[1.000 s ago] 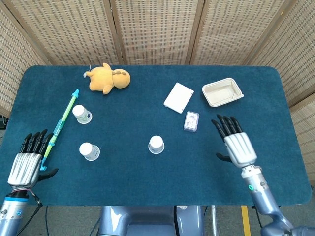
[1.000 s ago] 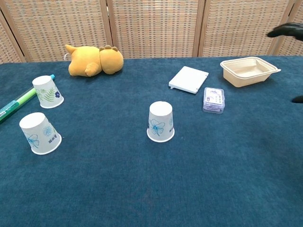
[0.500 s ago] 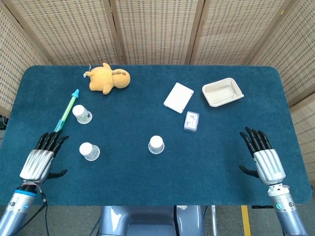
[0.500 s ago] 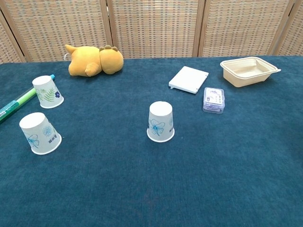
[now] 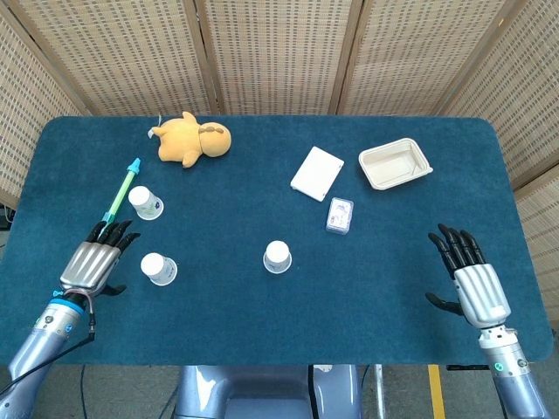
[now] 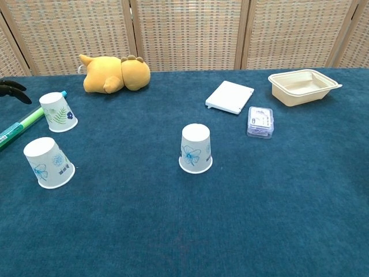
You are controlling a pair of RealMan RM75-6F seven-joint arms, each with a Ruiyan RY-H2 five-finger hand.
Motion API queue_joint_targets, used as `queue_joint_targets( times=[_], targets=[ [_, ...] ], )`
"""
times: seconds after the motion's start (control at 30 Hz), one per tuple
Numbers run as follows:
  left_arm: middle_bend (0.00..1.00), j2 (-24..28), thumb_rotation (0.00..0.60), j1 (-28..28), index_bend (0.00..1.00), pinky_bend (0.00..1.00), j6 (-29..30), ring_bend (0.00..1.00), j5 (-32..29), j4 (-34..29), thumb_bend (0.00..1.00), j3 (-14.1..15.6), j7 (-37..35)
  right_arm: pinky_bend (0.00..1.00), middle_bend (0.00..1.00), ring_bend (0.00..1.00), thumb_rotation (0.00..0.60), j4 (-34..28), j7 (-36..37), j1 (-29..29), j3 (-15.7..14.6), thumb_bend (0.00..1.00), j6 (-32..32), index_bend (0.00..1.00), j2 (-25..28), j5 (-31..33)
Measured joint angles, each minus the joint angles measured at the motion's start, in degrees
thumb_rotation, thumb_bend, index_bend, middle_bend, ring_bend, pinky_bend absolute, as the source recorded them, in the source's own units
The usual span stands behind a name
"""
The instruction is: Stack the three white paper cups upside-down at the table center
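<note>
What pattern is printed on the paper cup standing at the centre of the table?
A blue flower print on the white centre cup, clearest in the chest view.

You're over a matt, napped blue cloth on the table (image 5: 262, 332). Three matt paper cups: one central (image 5: 277, 257), one near your left hand (image 5: 158, 268), one by the glossy green plastic tube (image 5: 117, 195). The toy (image 5: 190, 140) looks like soft yellow plush. The tray (image 5: 395, 163) is dull cream, maybe pulp. Your hands (image 5: 91, 265) (image 5: 476, 284) show brushed silver metal backs, black matt fingers (image 5: 116, 232). Behind, woven cane screens (image 5: 279, 52) in wood frames.
</note>
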Motion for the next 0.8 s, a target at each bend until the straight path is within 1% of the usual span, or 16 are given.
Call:
queue_joint_targets(
  times=[0.23,0.37,0.63,0.73,0.8],
  targets=[
    [0.00,-2.50,0.600,-3.27,0.13,0.00,-1.54,0.00,-5.18,1.64,0.20,0.36,3.69,0.03,0.00,0.00,0.600,-0.25,0.96,-0.75,0.73,0.07,0.08,0.00,0.50,-0.69],
    [0.00,-4.27,0.600,-4.89,0.16,0.00,-1.96,0.00,-7.55,2.43,0.20,0.59,4.98,0.03,0.00,0.00,0.600,-0.37,1.91,-1.19,1.34,0.07,0.22,0.00,0.82,-0.89],
    [0.00,-9.95,0.600,-8.41,0.21,0.00,-2.25,0.00,-12.21,6.12,0.21,1.63,7.55,0.03,0.00,0.00,0.600,-0.23,3.98,-1.99,2.32,0.07,0.21,0.00,1.44,-1.33],
    [0.00,-10.88,0.600,-9.16,0.25,0.00,-1.95,0.00,-13.19,6.69,0.22,2.23,8.01,0.03,0.00,0.00,0.600,-0.14,4.50,-2.24,2.73,0.07,0.09,0.00,1.61,-1.40],
    [0.00,-11.29,0.600,-9.52,0.27,0.00,-1.67,0.00,-13.54,6.90,0.26,2.67,8.20,0.03,0.00,0.00,0.600,-0.11,4.67,-2.39,2.88,0.07,0.14,0.00,1.66,-1.68]
  ],
)
